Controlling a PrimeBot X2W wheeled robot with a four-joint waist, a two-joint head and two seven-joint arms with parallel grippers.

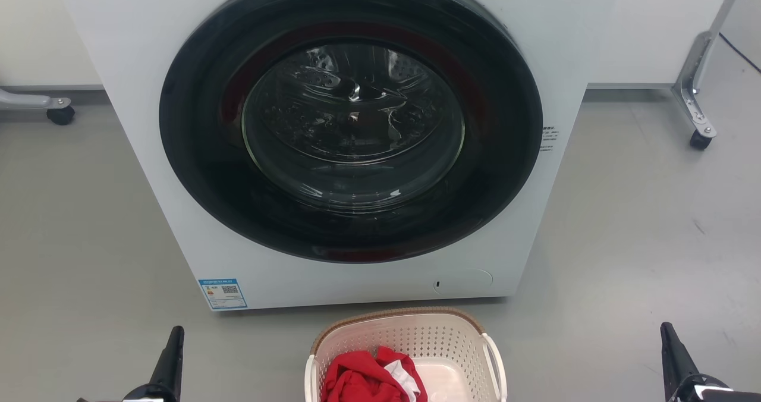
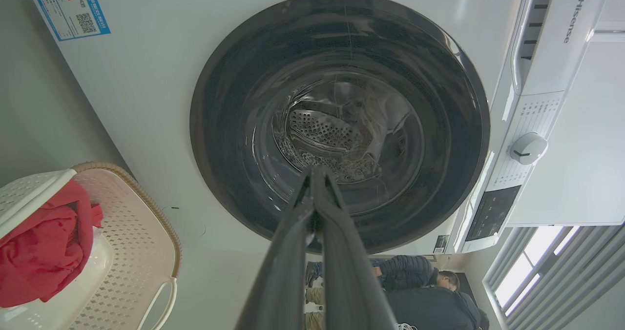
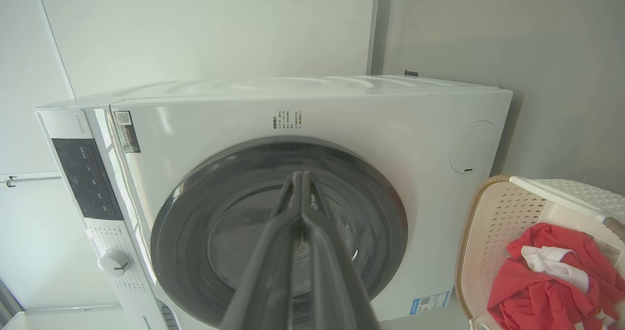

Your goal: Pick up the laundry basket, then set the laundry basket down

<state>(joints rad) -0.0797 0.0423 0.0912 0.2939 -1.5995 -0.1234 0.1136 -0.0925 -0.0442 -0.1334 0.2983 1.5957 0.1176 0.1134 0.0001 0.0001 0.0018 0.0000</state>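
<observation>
The basket (image 1: 410,333) sits on the floor (image 1: 624,241) just before the washer (image 1: 357,283), between our left claw (image 2: 317,174) and right claw (image 3: 300,176), both pressed together, clear of its handles (image 1: 492,360). Risks: an uneven lift tips out the red cloth (image 1: 362,381); a forward swing strikes the washer.

Illumination is bright, even and diffuse. Daylight enters at a window (image 2: 534,252). Glare streaks mark the washer door glass (image 1: 354,122). Wrist views bow straight lines near the edges. The left gripper (image 2: 316,174) appears soft toward the bottom edge.
</observation>
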